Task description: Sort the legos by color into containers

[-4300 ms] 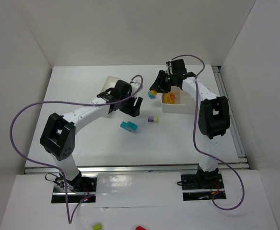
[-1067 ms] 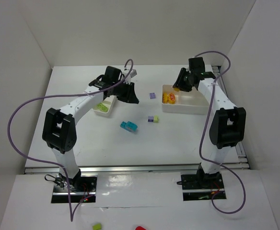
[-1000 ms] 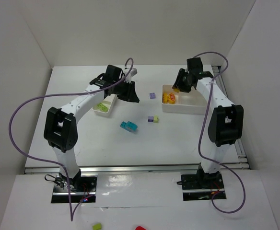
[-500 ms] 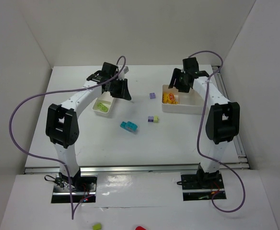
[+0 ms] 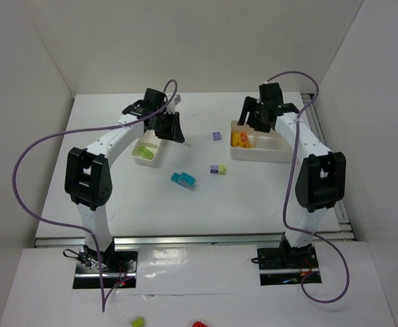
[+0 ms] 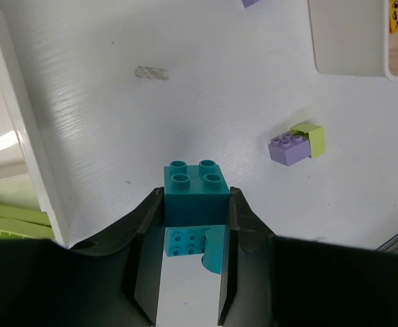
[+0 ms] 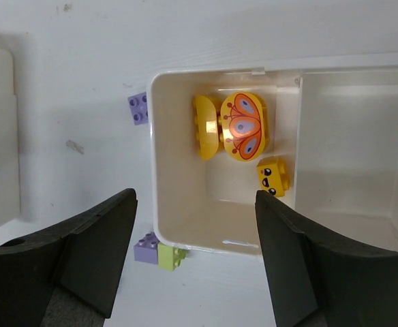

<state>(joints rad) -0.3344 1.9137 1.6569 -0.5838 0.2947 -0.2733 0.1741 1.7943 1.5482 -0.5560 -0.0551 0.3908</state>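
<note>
White walls box in a white table (image 5: 253,197) where the sorting is partly done. At the centre of the left wrist view, a teal brick (image 6: 195,185) sits studs-up between the fingers of my left gripper (image 6: 194,197), which are closed tight against its two sides; I judge the brick is carried this way so it stays level until it reaches a compartment. It hangs over bare table just beside the wall of the left tray (image 6: 22,116), whose pale green bricks (image 6: 8,218) show at the lower left of that frame. A lighter cyan brick (image 5: 182,179) lies loose in mid-table, with a purple-and-green pair (image 5: 217,169) to its right and a single purple brick (image 5: 216,136) above that. Further right in the overhead frame, my right gripper (image 7: 193,197) hovers with its fingers spread wide and nothing between them, touching nothing, directly over the left compartment of the right tray (image 7: 153,170). Three yellow pieces (image 7: 243,126) rest there, grouped by colour as the job demands; the compartment to their right looks bare. Judging by what lies outside the trays, several bricks remain to be sorted.
</note>
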